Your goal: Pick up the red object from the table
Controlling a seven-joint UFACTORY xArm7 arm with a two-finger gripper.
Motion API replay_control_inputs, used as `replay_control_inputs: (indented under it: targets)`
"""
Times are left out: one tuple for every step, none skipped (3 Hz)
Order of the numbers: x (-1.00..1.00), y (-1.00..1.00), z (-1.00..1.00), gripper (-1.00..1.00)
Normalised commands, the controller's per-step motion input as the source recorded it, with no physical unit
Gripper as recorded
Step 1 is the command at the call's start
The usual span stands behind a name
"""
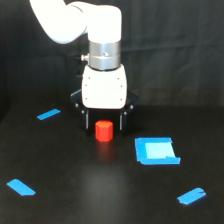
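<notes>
Two blue tape strips [21,187] [191,196] lie nearest the camera on the black table [100,195], with a blue square patch [156,150] further back at the exterior view's right and another strip [48,114] at its left. The red object [104,130] sits behind these, between the black fingers [85,119] of the gripper [103,122]. The jaws stand spread on either side of it; whether they touch it I cannot tell.

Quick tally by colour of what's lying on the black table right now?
Red: 1, the red object, between the gripper fingers.
Blue: 4, three tape strips and one square patch.
Total: 5
</notes>
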Motion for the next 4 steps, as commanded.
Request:
replay_control_inputs:
  targets:
    - [-0.02, -0.03, -0.19, -0.98]
    - [0.02, -0.05, -0.06, -0.96]
    - [0.13, -0.06, -0.07, -0.98]
    - [0.07, -0.08, -0.06, -0.94]
